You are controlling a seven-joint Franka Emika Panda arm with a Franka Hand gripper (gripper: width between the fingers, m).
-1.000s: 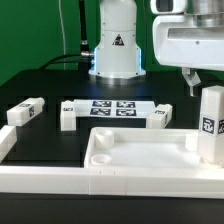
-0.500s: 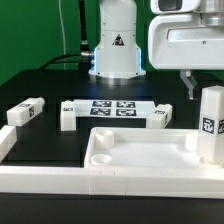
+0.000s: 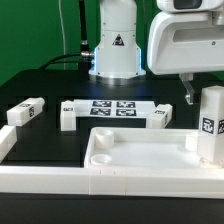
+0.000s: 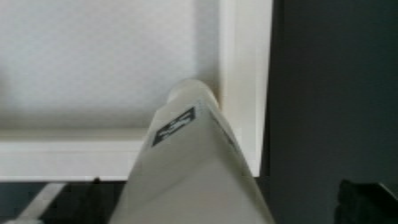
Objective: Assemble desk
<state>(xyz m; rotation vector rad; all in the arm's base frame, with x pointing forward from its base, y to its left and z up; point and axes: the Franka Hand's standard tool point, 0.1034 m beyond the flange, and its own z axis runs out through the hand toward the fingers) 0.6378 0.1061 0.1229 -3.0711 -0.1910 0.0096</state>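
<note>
The pincer point(image 3: 190, 93) hangs released at about two o'clock in the exterior view. Its bulky white body is above, and one dark finger points down just beside the top of the upright leg point(image 3: 210, 125), apart from it. In the wrist view its fingertips point(image 4: 39, 204) sit spread wide, and the upright leg point(image 4: 187, 150) rises between them, touched by neither.

That leg stands at three o'clock, at the corner of the tabletop point(image 3: 140, 150); whether it is seated in there I cannot tell. The tabletop lies rim-up on the dark counter point(image 3: 55, 145) at five o'clock.

Three more legs lie flat on the counter. The left leg point(image 3: 25, 110) is at nine o'clock. The middle leg point(image 3: 68, 113) and the right leg point(image 3: 160, 117) flank the marker board point(image 3: 113, 107) near the centre. The border rail point(image 3: 40, 178) runs along seven o'clock.
</note>
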